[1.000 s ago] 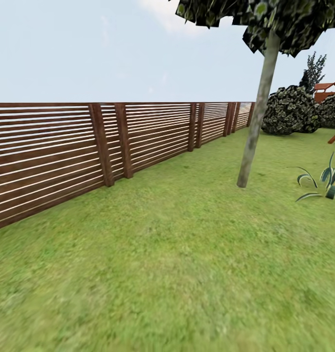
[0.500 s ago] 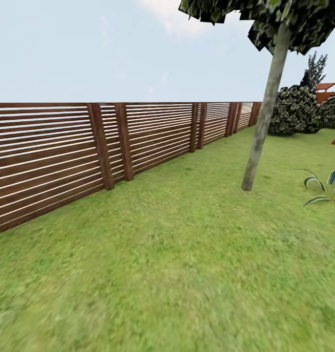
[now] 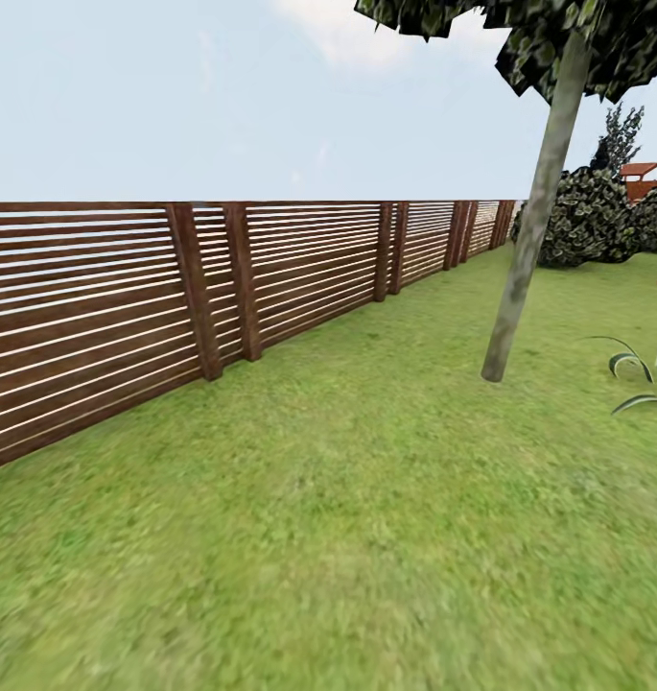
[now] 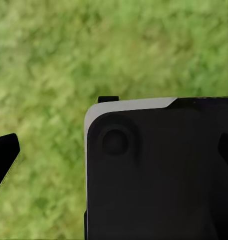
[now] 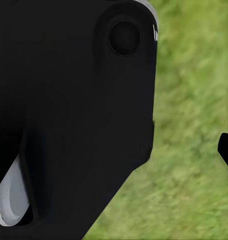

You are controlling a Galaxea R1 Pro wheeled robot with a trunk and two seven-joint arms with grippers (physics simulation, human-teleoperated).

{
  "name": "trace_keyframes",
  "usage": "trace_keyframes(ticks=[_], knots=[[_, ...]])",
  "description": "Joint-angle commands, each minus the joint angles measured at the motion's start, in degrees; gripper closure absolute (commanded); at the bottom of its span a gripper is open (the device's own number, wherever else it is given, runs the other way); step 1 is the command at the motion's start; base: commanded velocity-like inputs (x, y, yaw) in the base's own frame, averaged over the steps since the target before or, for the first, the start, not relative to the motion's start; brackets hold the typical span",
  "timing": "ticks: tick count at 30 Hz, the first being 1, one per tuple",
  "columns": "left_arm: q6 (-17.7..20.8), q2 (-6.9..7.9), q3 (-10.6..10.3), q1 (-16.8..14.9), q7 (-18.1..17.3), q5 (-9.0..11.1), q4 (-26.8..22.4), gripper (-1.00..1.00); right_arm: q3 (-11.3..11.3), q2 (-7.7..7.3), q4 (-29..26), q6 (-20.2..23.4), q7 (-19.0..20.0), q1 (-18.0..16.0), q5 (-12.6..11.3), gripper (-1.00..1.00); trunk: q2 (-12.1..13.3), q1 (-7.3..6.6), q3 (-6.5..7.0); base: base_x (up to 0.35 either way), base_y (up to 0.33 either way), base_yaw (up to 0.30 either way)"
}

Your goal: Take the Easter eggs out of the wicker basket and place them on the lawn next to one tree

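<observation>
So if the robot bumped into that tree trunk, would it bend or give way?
Probably not. The tree has a thick pale trunk planted straight into the lawn, so it looks stiff and fixed. It leans slightly and carries a heavy leafy crown unsupported, which suggests it wouldn't tip.

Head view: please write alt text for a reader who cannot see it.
A grassy lawn runs ahead beside a brown slatted wooden fence on the left. A tree with a pale grey leaning trunk and dark leaves stands on the grass to the right, with dark bushes behind it and a spiky plant at the right edge, under a pale blue sky.
</observation>
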Motion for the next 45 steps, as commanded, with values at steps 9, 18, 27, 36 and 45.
trace_keyframes(ticks=[9, 18, 27, 36, 45], knots=[[-0.18, 0.0, -0.04, -0.03, -0.01, 0.01, 0.04, -1.0, 0.01, 0.01, -0.07, -0.17, -0.01, 0.02, -0.02, -1.0, -0.03, 0.04, -0.05, 0.327, 0.002, 0.0], [-0.18, 0.03, -0.05, -0.03, -0.01, 0.0, 0.04, -1.0, 0.01, 0.01, -0.07, -0.19, -0.01, 0.02, -0.02, -1.0, -0.03, 0.04, -0.05, 0.327, 0.0, -0.014], [-0.18, 0.04, -0.08, -0.03, -0.01, -0.01, 0.04, -1.0, 0.01, 0.01, -0.07, -0.19, 0.0, 0.02, -0.02, -1.0, -0.03, 0.04, -0.05, 0.325, 0.0, -0.077], [-0.2, 0.03, -0.07, -0.03, -0.01, 0.02, 0.0, -1.0, 0.01, 0.01, -0.07, -0.19, -0.01, 0.02, -0.02, -1.0, -0.03, 0.04, -0.05, 0.324, 0.0, -0.007], [-0.2, 0.05, -0.08, -0.03, -0.01, 0.04, 0.03, -1.0, 0.01, 0.01, -0.07, -0.26, 0.0, 0.02, -0.02, -1.0, -0.03, 0.04, 0.04, 0.324, 0.0, -0.078]])
